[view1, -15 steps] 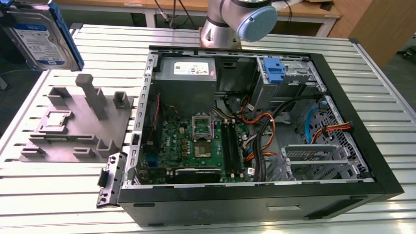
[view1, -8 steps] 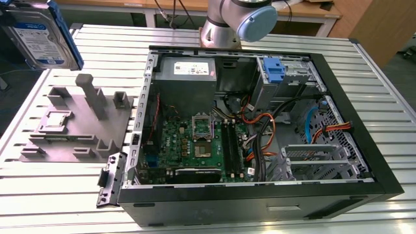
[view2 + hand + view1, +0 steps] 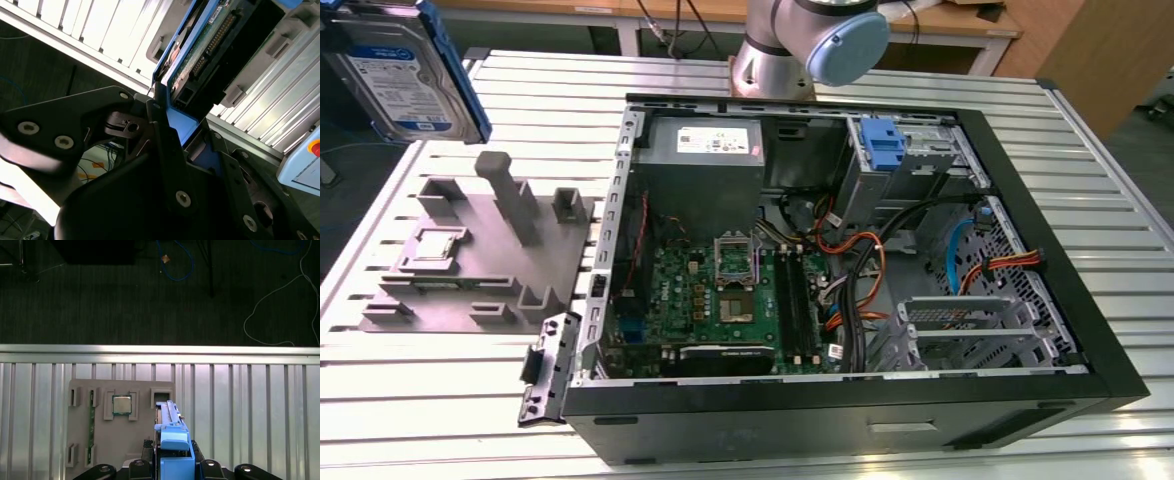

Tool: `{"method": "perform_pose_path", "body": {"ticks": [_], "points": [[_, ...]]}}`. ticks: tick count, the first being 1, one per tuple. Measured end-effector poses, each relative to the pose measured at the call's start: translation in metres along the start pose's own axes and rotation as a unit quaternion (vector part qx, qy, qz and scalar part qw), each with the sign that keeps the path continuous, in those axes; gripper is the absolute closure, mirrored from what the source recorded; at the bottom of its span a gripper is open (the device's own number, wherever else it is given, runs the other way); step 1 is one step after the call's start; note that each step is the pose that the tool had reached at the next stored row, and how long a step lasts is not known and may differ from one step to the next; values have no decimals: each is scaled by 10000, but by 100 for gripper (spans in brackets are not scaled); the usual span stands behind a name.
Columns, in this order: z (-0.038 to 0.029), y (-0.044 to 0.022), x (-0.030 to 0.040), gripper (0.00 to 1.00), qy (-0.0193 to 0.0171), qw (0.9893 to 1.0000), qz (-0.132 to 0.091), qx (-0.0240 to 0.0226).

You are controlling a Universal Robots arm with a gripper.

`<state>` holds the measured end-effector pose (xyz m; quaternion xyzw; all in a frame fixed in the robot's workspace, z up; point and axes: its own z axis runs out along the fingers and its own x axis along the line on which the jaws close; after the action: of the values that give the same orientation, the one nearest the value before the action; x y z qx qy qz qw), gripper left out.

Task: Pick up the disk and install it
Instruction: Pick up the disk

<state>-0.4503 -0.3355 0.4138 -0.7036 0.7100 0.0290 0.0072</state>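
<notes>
1. The disk (image 3: pixel 403 75) hangs up in the air at the exterior view's top left, over the grey parts holder (image 3: pixel 467 265).
2. Gripper (image 3: pixel 182 125) fingers are clamped tight on its blue carrier.
3. The open PC case (image 3: pixel 854 410) sits well apart, toward the exterior view's right.

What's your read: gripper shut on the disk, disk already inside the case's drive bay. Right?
Not in the bay. The gripper is shut on the disk, but the exterior view shows the disk held aloft at that view's left, outside the case.
</notes>
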Motion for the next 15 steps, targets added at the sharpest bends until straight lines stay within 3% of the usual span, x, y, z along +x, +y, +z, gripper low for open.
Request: {"method": "perform_pose_path", "body": {"ticks": [15], "points": [[-4,-16,0,63,0,10000,0,0]]}}
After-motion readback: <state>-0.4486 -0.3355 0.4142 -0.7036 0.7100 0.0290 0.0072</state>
